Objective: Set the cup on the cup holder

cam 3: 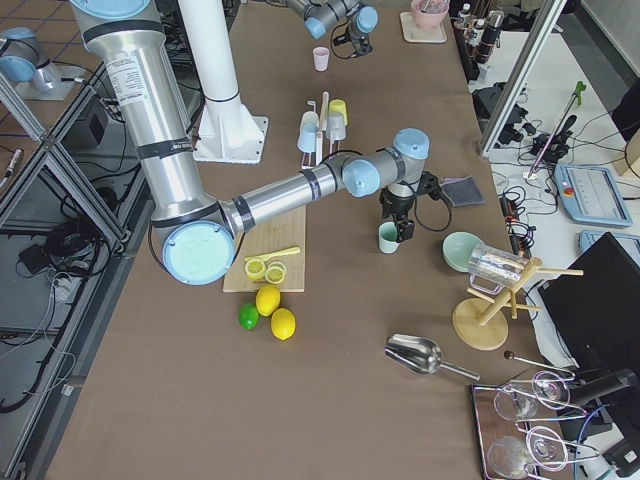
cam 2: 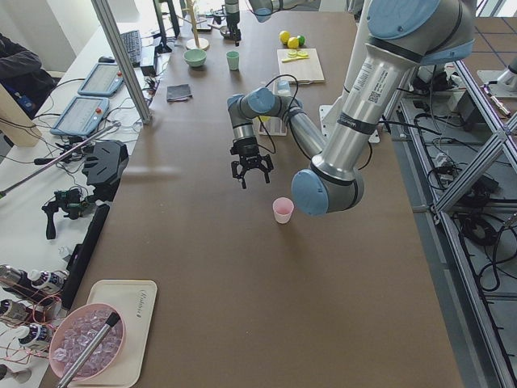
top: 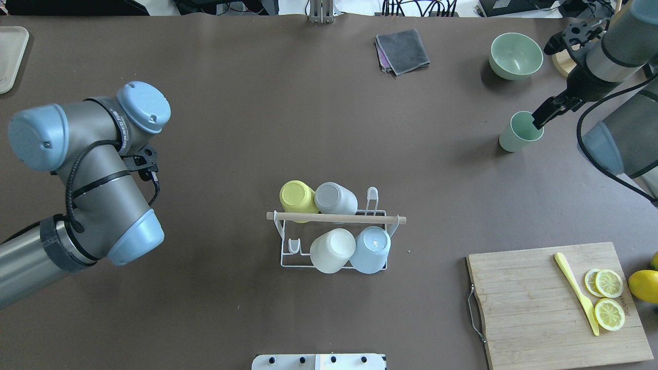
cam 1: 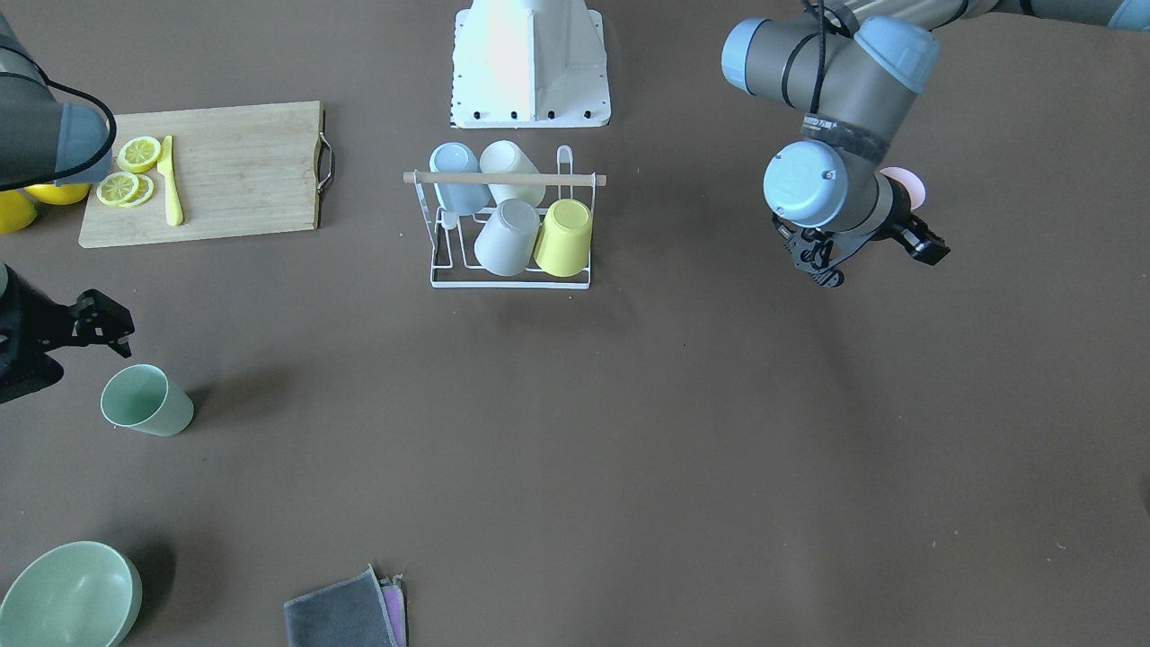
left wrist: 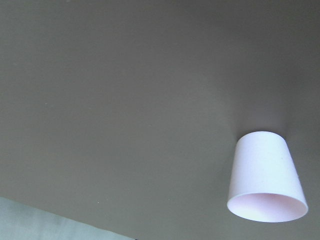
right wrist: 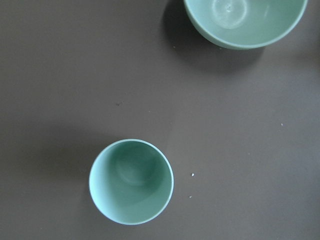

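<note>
Cup holder (top: 360, 218) sits mid-table. Four cups are inverted on its prongs: yellow (top: 297, 197), grey (top: 336, 198), cream (top: 333, 250), blue (top: 371, 249). Mouth-down and tilted looks like the seating pose. Two prongs look free, one at each end of the rack.

Two loose cups are on the table:
- Green cup (top: 519, 134) is upright, mouth up, well apart from the holder on the robot's right.
- Pink cup (left wrist: 265, 180) is mouth-up on the robot's left.

Right gripper (top: 546, 113) hangs over the green cup's rim, holding nothing. That reads as a line-up for a rim grasp (probably one finger inside the cup, one outside). Its fingers are parted.

Left gripper (cam 1: 873, 259) has its fingers spread and is empty. It is near the pink cup but not over it, so it looks to be still approaching.

What each view adds:
- Overhead loses the pink cup behind the left arm. The front-facing view shows only a sliver of it, the left wrist view shows all of it.
- Right wrist view shows the green cup's rim fully clear, with the green bowl (right wrist: 245, 20) near it but not touching. No fingers are in frame there.
- Overhead is the best view for the free prongs.
</note>
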`<state>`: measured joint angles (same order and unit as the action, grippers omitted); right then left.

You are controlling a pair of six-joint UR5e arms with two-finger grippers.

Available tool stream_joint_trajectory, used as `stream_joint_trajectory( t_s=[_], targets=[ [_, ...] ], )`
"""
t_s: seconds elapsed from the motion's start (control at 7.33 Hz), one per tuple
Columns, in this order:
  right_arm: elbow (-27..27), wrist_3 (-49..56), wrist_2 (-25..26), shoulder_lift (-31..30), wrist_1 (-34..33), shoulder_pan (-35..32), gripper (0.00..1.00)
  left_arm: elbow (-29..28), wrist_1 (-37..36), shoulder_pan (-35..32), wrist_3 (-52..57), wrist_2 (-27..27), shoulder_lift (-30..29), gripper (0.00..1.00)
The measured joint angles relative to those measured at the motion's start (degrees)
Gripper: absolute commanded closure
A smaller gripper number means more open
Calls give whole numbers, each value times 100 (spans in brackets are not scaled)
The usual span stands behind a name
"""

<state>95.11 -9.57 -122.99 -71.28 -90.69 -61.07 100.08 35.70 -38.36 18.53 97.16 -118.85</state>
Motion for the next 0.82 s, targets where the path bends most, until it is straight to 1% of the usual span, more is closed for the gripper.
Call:
stream_joint_trajectory(
  t_s=[0.27,0.55,0.82],
  targets=[
    [-66,315,103,352,-469,141,5,-312,-48,450,1,-77,-6,2],
    [-123,571,116,548,-815,160,5,-584,-59,837,-4,-112,17,2],
    [-248,1019,207,948,-1524,158,5,-676,-55,1003,-9,-150,117,2]
  ],
)
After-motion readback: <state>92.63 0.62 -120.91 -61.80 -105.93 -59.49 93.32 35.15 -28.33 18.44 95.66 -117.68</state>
